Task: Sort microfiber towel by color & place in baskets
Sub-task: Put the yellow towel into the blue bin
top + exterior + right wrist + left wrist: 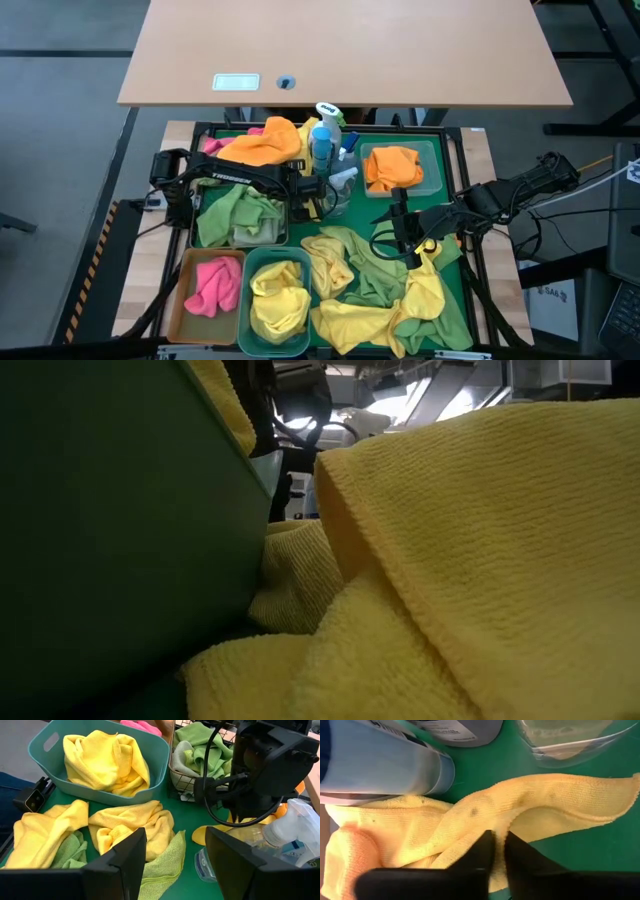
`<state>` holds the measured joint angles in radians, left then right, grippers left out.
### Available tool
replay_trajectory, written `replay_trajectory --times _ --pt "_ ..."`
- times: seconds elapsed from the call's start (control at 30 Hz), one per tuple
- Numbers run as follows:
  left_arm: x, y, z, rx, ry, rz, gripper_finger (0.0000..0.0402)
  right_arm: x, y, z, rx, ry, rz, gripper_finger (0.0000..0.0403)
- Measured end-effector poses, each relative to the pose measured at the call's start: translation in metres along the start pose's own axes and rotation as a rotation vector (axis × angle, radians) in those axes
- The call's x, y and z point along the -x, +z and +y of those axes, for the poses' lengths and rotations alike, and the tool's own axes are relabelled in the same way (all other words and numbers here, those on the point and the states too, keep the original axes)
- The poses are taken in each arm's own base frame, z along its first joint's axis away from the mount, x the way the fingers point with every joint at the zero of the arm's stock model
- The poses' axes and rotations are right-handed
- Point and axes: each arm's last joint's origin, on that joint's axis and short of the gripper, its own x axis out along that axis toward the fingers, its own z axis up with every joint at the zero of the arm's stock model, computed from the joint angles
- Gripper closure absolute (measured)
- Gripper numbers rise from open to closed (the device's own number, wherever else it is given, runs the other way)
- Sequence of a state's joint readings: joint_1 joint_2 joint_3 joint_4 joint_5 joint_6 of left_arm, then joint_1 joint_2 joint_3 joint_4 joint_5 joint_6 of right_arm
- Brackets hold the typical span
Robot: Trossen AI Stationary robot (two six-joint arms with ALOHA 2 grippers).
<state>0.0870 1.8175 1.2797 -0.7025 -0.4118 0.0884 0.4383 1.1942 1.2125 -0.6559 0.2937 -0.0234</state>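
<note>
I am counting four baskets [246, 290] and two arms [240, 178]; the piled towels [380, 290] are seemingly uncountable.

yellow towels [480, 550] fill frame, ribbed weave close up | teal basket wall [110, 530] at left (touching them)

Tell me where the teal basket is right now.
In the high view the teal basket sits at the table's near edge, left of centre, holding yellow towels, between the amber basket and the loose towel pile.
</note>
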Motion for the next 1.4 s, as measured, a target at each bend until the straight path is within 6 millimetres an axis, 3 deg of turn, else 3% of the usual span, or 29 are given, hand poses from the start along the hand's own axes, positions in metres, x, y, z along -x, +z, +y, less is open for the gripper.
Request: replay_trajectory --times 0.07,0.23,0.4,0.6,0.87,1.13,1.4 --pt "0.000 0.000 -0.001 0.005 -0.003 -0.001 0.0393 0.000 0.000 0.000 0.000 0.000 0.000 0.0200" --pt "0.003 0.000 -0.005 0.013 -0.014 -0.008 0.0399 0.000 0.000 0.000 0.000 0.000 0.000 0.0200" --pt "0.020 0.003 -0.008 0.010 -0.023 -0.052 0.0400 0.000 0.000 0.000 0.000 0.000 0.000 0.0200" --pt "0.061 0.013 -0.002 0.047 -0.032 -0.174 0.0401 0.000 0.000 0.000 0.000 0.000 0.000 0.0200" --pt "0.120 0.023 0.019 0.115 -0.030 -0.354 0.0401 0.000 0.000 0.000 0.000 0.000 0.000 0.0200" --pt "0.179 0.022 0.044 0.173 -0.032 -0.504 0.0401 0.000 0.000 0.000 0.000 0.000 0.000 0.0200" --pt "0.248 0.017 0.053 0.192 -0.075 -0.680 0.0401 0.000 0.000 0.000 0.000 0.000 -0.001 0.0200"
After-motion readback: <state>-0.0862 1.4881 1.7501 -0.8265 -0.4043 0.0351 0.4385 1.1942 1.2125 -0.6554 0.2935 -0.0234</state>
